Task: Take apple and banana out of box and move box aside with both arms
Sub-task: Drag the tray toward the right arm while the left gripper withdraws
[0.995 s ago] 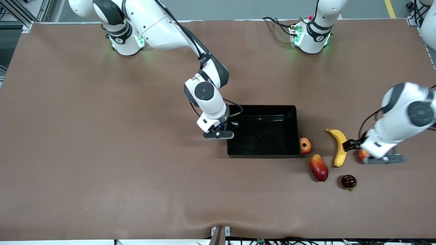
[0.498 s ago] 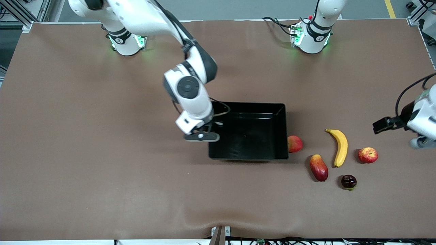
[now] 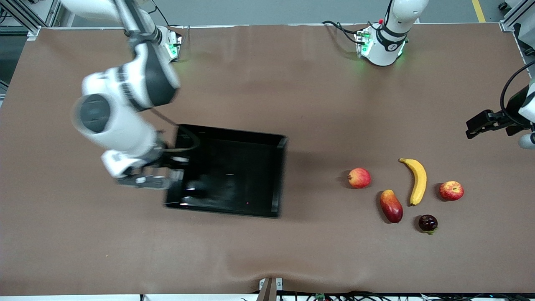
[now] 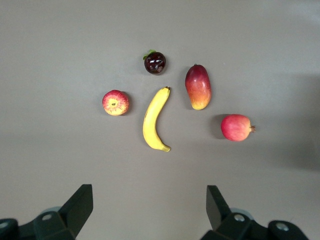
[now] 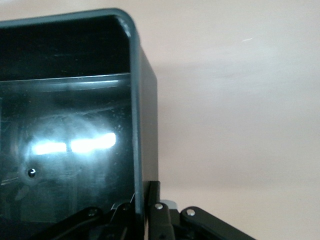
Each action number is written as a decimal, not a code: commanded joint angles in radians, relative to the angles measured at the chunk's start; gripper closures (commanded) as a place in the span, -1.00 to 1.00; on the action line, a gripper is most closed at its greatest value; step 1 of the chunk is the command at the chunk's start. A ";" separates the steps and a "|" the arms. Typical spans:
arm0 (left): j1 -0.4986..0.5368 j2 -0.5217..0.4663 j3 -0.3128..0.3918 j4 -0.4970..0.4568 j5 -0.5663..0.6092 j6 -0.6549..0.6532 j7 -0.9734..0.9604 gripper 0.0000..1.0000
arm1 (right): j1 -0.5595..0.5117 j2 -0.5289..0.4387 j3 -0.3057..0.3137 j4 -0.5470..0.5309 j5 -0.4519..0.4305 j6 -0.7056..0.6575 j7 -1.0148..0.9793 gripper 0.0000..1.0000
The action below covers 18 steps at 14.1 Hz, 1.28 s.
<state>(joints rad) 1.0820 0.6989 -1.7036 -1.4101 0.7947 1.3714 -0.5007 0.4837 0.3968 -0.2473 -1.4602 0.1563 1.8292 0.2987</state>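
My right gripper (image 3: 176, 166) is shut on the end wall of the black box (image 3: 281, 175), at the end toward the right arm. In the right wrist view the fingers (image 5: 152, 200) clamp that wall (image 5: 145, 100). The box is empty. The fruits lie on the table toward the left arm's end: an apple (image 3: 359, 178), the banana (image 3: 416, 179), a second apple (image 3: 451, 190), the mango (image 3: 391, 205) and the dark purple fruit (image 3: 428, 223). My left gripper (image 3: 526, 141) is open and empty, up in the air at the table's left-arm end. Its view shows the banana (image 4: 155, 118) and the mango (image 4: 198, 86).
Brown cloth covers the table (image 3: 267, 83). The arm bases (image 3: 382, 44) stand along its edge farthest from the front camera. A small metal bracket stands at the edge nearest that camera.
My right arm has carried the box toward the right arm's end, away from the apple that touched it. My left gripper has risen away from the fruits to the table's end.
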 commanded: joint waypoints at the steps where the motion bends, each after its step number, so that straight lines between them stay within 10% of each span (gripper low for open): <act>1: -0.007 -0.068 0.008 0.013 -0.035 -0.029 0.005 -1.00 | -0.143 -0.046 0.002 -0.043 -0.006 -0.057 -0.209 1.00; 5: -0.144 -0.249 0.244 0.054 -0.207 -0.026 0.011 -1.00 | -0.305 -0.026 0.002 -0.055 -0.006 -0.050 -0.438 1.00; 12: -0.685 -0.555 1.017 0.054 -0.584 0.077 0.071 -1.00 | -0.529 0.120 0.006 -0.063 0.104 0.089 -0.643 1.00; 18: -1.023 -0.708 1.456 -0.123 -0.715 0.147 0.134 -1.00 | -0.605 0.209 0.010 -0.116 0.139 0.224 -0.721 1.00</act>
<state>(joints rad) 0.1365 0.0949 -0.3607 -1.3998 0.1203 1.4521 -0.4086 -0.0866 0.6155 -0.2606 -1.5445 0.2473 2.0321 -0.4017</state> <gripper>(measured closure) 0.000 0.947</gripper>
